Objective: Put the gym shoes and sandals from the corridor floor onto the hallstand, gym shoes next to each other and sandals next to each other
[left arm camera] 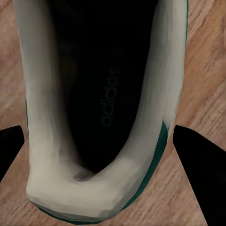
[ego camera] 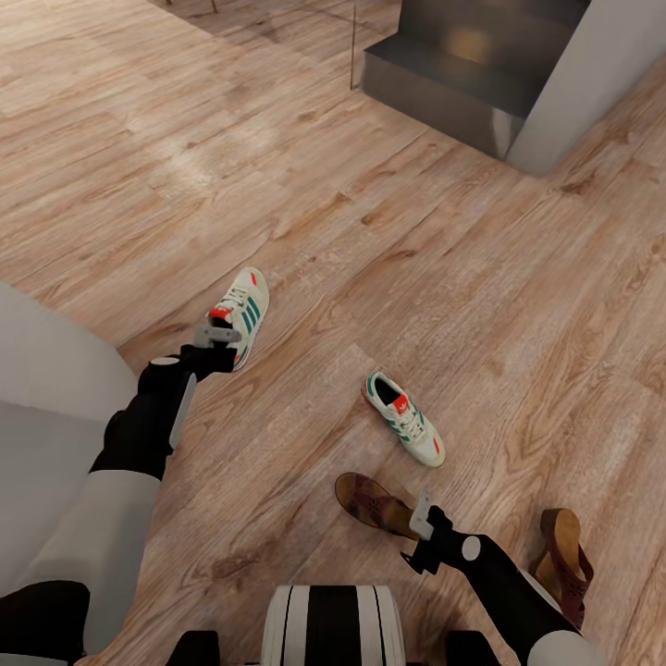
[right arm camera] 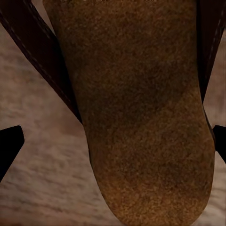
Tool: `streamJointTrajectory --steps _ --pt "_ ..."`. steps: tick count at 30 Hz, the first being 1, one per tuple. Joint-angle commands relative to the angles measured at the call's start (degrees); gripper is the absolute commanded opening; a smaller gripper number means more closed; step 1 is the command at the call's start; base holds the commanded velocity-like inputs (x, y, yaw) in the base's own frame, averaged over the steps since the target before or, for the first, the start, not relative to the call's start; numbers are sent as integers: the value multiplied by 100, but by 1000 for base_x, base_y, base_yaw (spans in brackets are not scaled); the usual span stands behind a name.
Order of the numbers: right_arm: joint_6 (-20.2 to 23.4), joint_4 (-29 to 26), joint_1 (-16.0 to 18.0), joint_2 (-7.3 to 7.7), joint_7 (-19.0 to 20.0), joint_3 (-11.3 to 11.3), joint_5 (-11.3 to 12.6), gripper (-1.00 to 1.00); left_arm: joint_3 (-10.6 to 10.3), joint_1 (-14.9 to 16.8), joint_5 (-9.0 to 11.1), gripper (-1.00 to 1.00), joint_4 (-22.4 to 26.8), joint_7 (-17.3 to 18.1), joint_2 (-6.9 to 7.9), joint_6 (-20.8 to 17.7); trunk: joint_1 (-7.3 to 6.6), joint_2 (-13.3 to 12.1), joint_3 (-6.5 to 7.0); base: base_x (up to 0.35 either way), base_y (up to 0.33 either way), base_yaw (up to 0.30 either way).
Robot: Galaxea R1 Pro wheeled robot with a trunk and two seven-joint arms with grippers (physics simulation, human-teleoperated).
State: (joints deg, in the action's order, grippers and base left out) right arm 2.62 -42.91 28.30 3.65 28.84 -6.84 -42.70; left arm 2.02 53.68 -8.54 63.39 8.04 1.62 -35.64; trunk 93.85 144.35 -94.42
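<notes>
Two gym shoes lie on the corridor floor [ego camera: 388,231]: one [ego camera: 244,307] left of centre, the other [ego camera: 405,418] nearer the middle. My left gripper [ego camera: 218,344] hovers at the heel of the left shoe, open. In the left wrist view that shoe's heel opening [left arm camera: 106,94] sits between the spread black fingertips [left arm camera: 10,141]. One sandal [ego camera: 370,501] lies close in front of me, with my right gripper [ego camera: 423,520] open over its heel end. Its tan footbed [right arm camera: 141,117] lies between the fingertips [right arm camera: 9,143]. The second sandal [ego camera: 564,560] lies at the far right. The hallstand is out of view.
A dark grey step block [ego camera: 453,79] and a pale wall corner [ego camera: 597,83] stand at the back right. A large pale rounded surface [ego camera: 46,388] bulks at the left edge beside my left arm. My base [ego camera: 328,624] shows at the bottom.
</notes>
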Motion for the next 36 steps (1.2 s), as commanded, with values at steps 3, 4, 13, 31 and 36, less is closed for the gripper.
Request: streamJointTrajectory --steps 3,4,13,31,36 --pt "28 -15 0 6 17 -12 -28 100 9 2 -60 -100 14 55 4 -22 2 3 -25 0 0 0" --pt "28 -16 0 9 17 -11 -28 100 9 2 -60 -100 14 52 4 -22 4 4 -48 0 0 0" --pt "36 -16 0 13 17 -10 -28 100 9 2 -60 -100 15 52 5 -22 9 7 -92 0 0 0" --pt "63 -37 0 13 8 51 -28 -100 9 2 -60 -100 15 49 14 -22 9 7 -92 0 0 0" --pt "63 -41 0 13 8 51 -28 -100 9 2 -60 -100 15 54 22 -22 9 7 -92 0 0 0"
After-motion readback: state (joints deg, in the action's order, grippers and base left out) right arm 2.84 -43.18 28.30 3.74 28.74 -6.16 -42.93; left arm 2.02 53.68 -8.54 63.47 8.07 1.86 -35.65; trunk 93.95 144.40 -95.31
